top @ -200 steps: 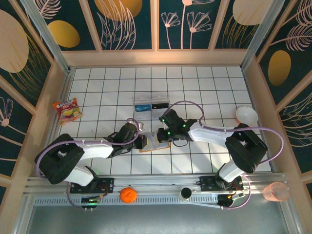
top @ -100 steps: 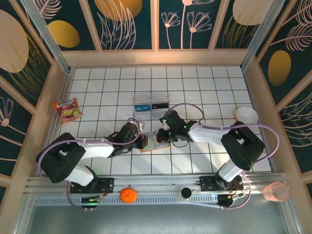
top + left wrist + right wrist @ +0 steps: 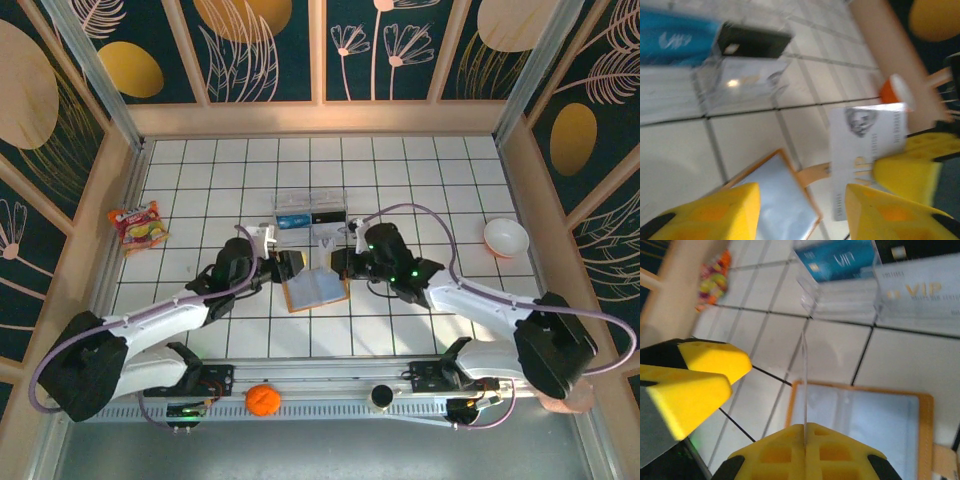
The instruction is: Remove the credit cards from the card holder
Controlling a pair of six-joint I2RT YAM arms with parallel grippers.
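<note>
The card holder lies open on the table, orange-tan with grey-blue pockets. My right gripper hovers over its far edge, shut on a grey credit card. That card stands edge-on out of the closed fingers in the right wrist view, and the left wrist view shows its "VIP" face. My left gripper is open at the holder's left corner with nothing between its fingers; the holder's pocket shows below the gap.
A clear plastic box behind the holder contains a blue card, a dark card and a grey VIP card. A snack packet lies far left and a bowl right. An orange sits on the front rail.
My left gripper has opened and risen, moving towards the clear box. My right gripper has lifted the grey card clear of the holder, towards the clear box.
</note>
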